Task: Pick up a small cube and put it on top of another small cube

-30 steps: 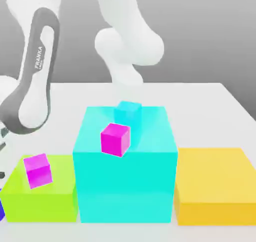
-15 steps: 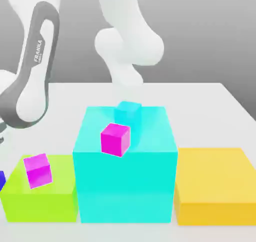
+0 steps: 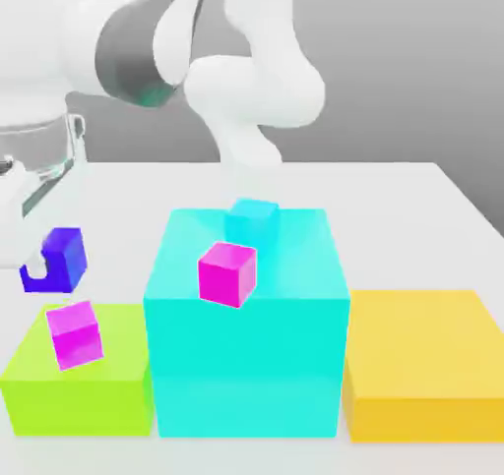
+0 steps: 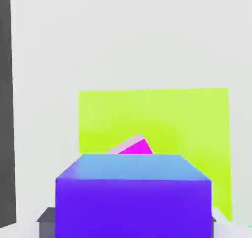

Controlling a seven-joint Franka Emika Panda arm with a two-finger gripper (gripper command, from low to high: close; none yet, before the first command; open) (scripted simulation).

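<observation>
The small cube (image 3: 57, 260), deep blue, is hanging in the air gripped by the closed claw (image 3: 39, 267), above the green block (image 3: 98, 385) at the exterior view's left. The pickup is looking done. The stacking is remaining: a magenta cube (image 3: 75, 333) is sitting tilted on the green block just below, seemingly the nearest target

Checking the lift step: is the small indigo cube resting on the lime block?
No, the small indigo cube hangs in the air above the lime block, where a magenta cube sits.
</observation>
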